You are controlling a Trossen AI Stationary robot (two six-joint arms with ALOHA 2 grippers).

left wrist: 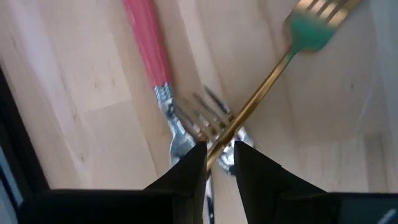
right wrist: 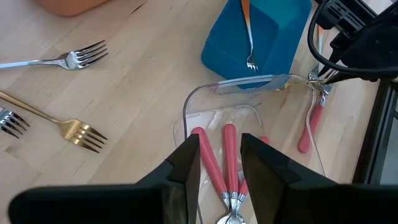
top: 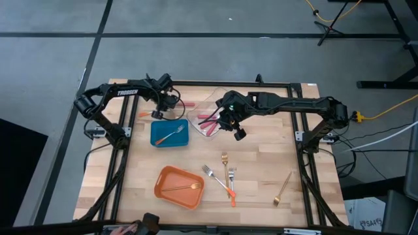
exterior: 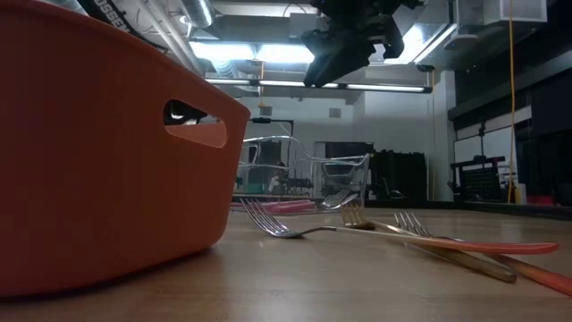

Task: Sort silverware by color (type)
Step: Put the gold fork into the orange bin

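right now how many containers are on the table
3: orange bin near the front edge, blue bin mid-left, clear tray under the right tool.

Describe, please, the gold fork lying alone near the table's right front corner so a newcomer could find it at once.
Start in the high view at the orange bin near the front edge, pass the cluster of forks right of it, and continue right. The gold fork lies alone there at a slant, all gold, touching nothing.

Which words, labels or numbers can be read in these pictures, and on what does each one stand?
"TROSSEN": white letters on the left arm, seen in the high view.
White letters on a dark arm link at the low view's top left corner: too cut off to read.
No other readable text on the containers, forks or table.
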